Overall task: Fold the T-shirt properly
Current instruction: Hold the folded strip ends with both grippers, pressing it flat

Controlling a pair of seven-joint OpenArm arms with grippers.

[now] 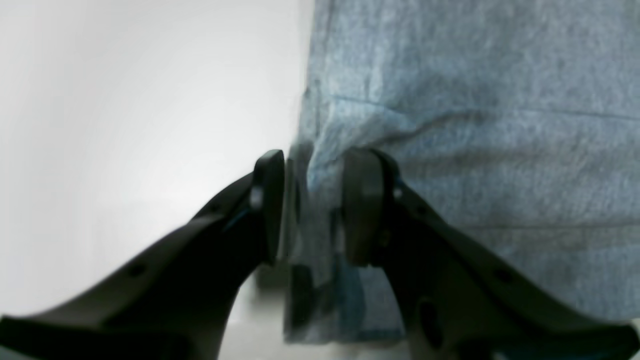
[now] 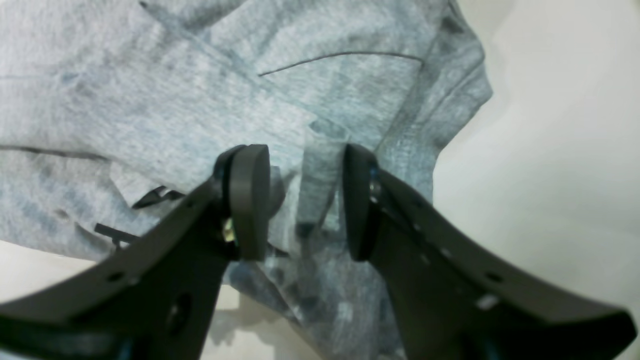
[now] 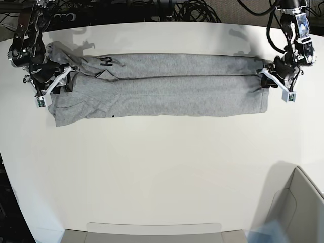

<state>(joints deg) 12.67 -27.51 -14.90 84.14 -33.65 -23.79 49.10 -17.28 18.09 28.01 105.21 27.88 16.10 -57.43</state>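
The heather-grey T-shirt [image 3: 167, 86] lies stretched in a long band across the far part of the white table [image 3: 162, 167], its sides folded in. A bit of black lettering [image 3: 106, 62] shows near its left end. My left gripper [image 3: 267, 80] is at the shirt's right end. In the left wrist view it [image 1: 312, 210] is part open over an edge of the T-shirt [image 1: 475, 100], which lies on the table. My right gripper [image 3: 65, 81] is at the left end. In the right wrist view it [image 2: 302, 200] is part open around a raised fold of the T-shirt [image 2: 150, 100].
A grey bin [image 3: 298, 202] stands at the front right corner. A flat grey tray edge [image 3: 152, 230] runs along the front. Black cables [image 3: 192, 10] lie behind the table's far edge.
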